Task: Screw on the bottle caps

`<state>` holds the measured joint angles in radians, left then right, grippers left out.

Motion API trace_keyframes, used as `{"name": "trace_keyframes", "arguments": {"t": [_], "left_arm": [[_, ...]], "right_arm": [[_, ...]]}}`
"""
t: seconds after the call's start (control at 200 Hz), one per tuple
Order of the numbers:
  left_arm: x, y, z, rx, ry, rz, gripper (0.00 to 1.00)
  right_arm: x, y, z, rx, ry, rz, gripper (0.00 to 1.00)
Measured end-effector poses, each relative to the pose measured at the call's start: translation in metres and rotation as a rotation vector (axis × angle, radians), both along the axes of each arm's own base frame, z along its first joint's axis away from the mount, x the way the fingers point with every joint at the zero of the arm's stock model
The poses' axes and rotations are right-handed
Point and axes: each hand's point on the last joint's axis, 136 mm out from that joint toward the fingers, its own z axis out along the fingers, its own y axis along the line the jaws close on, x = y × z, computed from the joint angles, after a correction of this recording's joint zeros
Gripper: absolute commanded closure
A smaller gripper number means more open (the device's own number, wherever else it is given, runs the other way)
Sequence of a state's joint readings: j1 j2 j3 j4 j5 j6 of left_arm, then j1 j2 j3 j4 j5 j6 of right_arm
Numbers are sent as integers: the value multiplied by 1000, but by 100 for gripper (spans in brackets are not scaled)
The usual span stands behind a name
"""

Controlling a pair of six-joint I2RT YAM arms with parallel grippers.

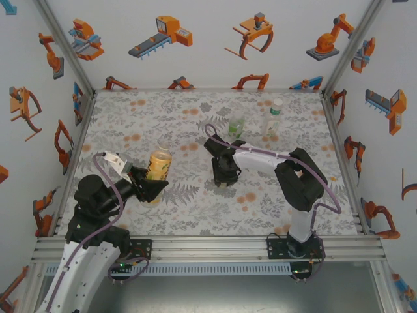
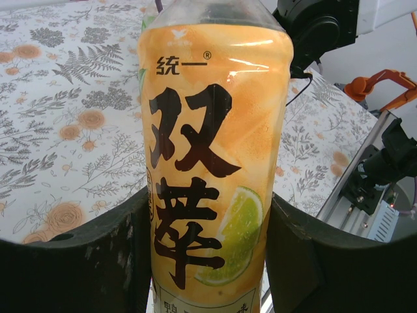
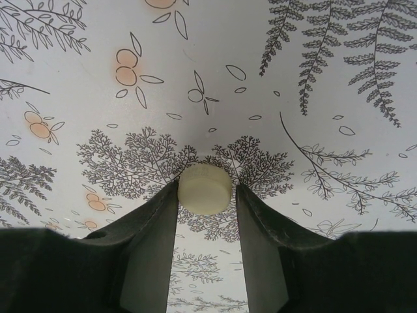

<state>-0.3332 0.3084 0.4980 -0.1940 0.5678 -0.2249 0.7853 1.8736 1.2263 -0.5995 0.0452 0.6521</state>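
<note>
The amber-yellow bottle point(image 1: 158, 163) point(image 2: 212, 130) is held up in the air over the left of the table, and my left gripper point(image 1: 154, 186) point(image 2: 208, 202) is shut on its labelled body. A pale yellowish bottle cap point(image 3: 205, 189) lies on the patterned table point(image 1: 163, 111). My right gripper point(image 1: 226, 177) point(image 3: 206, 186) points down at the table's middle, its fingertips open around the cap's two sides. The translucent green bottle point(image 1: 236, 124) and the clear bottle point(image 1: 273, 116) with a green-white band stand upright at the back right, apart from both grippers.
White walls with orange robot pictures close the table on three sides, with metal posts point(image 1: 71, 45) at the back corners. The aluminium rail point(image 1: 208, 248) carrying both arm bases runs along the near edge.
</note>
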Motion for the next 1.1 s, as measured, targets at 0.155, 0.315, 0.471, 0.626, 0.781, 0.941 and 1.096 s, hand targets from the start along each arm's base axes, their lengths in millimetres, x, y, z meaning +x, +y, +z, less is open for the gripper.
{"name": "trace_keyframes", "arguments": {"t": [0.155,0.315,0.471,0.626,0.781,0.941,1.096], "left_arm": [[0,0,0,-1,-2,0,94],[0,0,0,0,-2,3,94],[0,1,0,-1,-3,3,94],[0,1,1,-1,-3,3,94],[0,1,1,-1,-5,3,94],[-1,1,2,-3,-10,7,94],[-2,2,3,-6,-18,10,94]], "right_arm": [[0,0,0,-5,-2,16,60],[1,1,0,-15,-5,29,60],[2,1,0,-21,-7,43,61],[2,1,0,-23,-8,53,60],[2,1,0,-24,-11,63,60],[2,2,-1,-26,-12,77,61],[4,4,-1,-28,-16,90,60]]}}
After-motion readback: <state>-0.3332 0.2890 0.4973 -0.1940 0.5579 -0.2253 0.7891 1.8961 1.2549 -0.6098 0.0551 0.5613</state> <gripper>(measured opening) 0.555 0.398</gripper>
